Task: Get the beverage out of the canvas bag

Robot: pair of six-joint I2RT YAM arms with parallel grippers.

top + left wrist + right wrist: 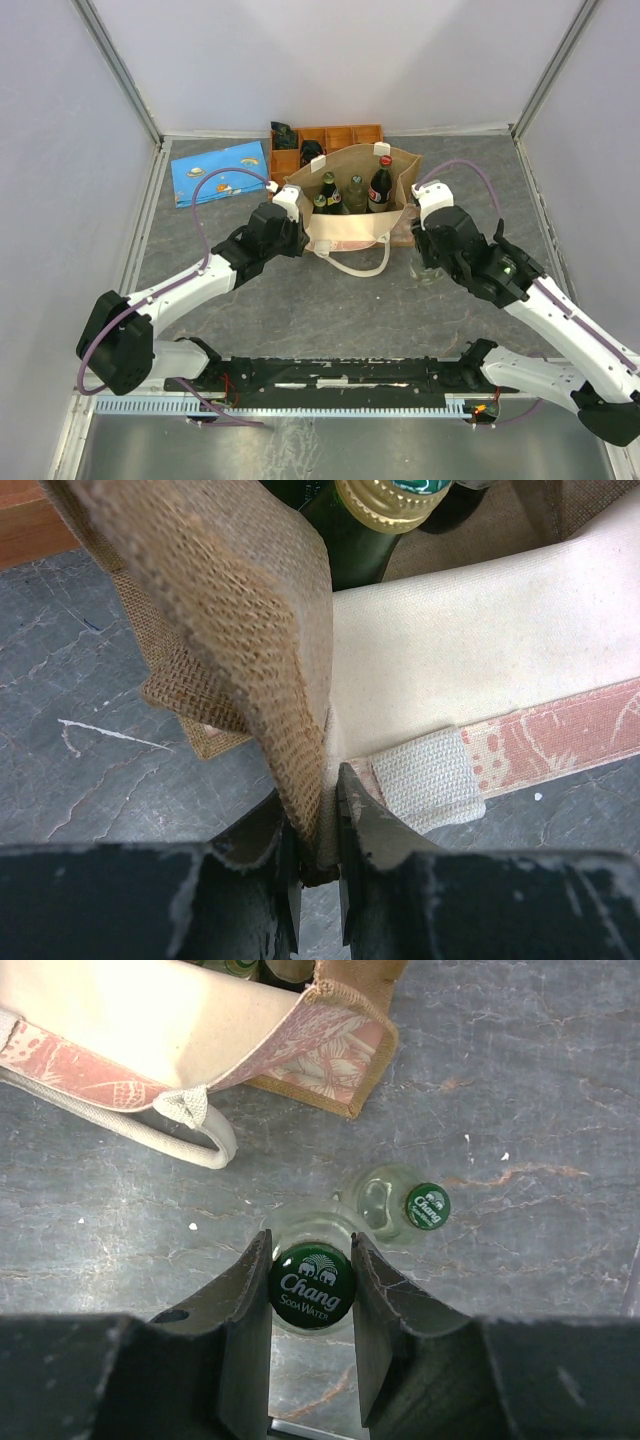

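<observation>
The tan canvas bag (350, 228) stands open at the table's far middle, with four bottles (356, 192) upright inside. My left gripper (290, 205) is shut on the bag's left rim; the left wrist view shows burlap and cream lining pinched between the jaws (318, 820), with a green bottle (370, 520) inside the bag (480, 650). My right gripper (310, 1260) is to the right of the bag (150, 1020), shut on the green Chang cap of a clear soda water bottle (310, 1287). A second soda water bottle (410, 1205) stands beside it on the table.
An orange compartment tray (340, 135) sits behind the bag against the back wall. A blue printed pouch (220, 170) lies at the far left. The bag's cream handle (190, 1145) loops onto the table in front. White walls enclose the table.
</observation>
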